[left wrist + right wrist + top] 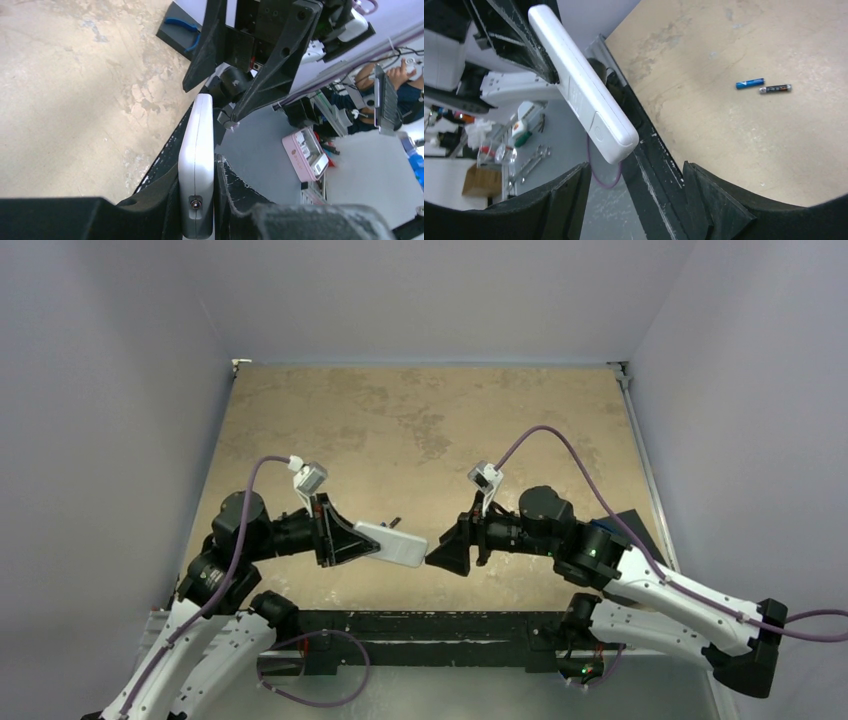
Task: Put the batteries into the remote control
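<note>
Walls (100, 390): pale lavender panels close the table in on the left, far and right sides.
Table (420, 420): mottled tan top; the far half is open floor, with both arms working over the near part.
Near edge: a black rail (420, 625) runs along it, and beyond it the surface drops away.
Left gripper (365, 540): clenched on the remote control (397, 544), one finger on each flat face, holding it in the air near the table's near edge.
Remote control: white, lengthwise toward the right arm, its free end sticking out past the fingers.
Right gripper (435, 555): released, jaws spread wide and grasping nothing, facing the remote's free end and just short of it.
Dark tray (170, 35): at the table's right edge; blue-handled pliers (182, 27) lie on it.
Batteries: one blue (750, 83) and one dark (775, 89), lying on the bare table almost end to end, well apart from the remote and from both grippers.
</note>
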